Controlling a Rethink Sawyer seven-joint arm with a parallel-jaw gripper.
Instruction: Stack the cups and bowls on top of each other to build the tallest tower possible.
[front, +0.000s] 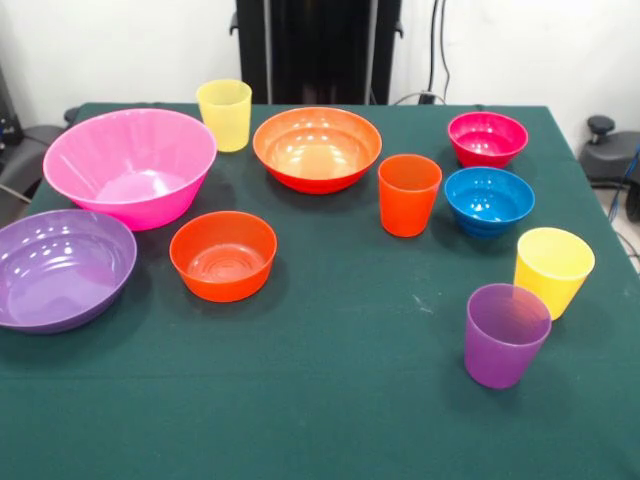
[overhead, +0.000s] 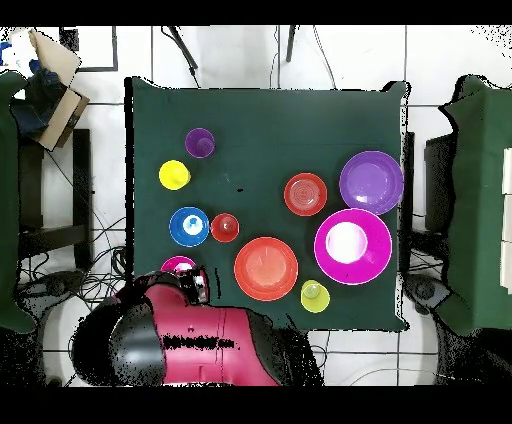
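The gripper's fingers cannot be made out: in the overhead view only the red and black arm is seen, drawn back at the table's robot-side edge, with a small metallic end beside the magenta bowl; whether it is spread or pressed together cannot be told.

Every cup and bowl is stood upright, mouth up, long axis vertical, on the green table. Nothing is nested; no tower is built.

Six bowls are counted. In the front view the big pink bowl is at far left, with the wide purple bowl just in front of it and the small orange bowl beside both. The wide orange bowl is at far centre. The magenta bowl is at far right, the blue bowl just in front of it.

Four cups are counted: one yellow cup between the pink and wide orange bowls, the orange cup beside the blue bowl, and a second yellow cup touching or just behind the purple cup at near right.
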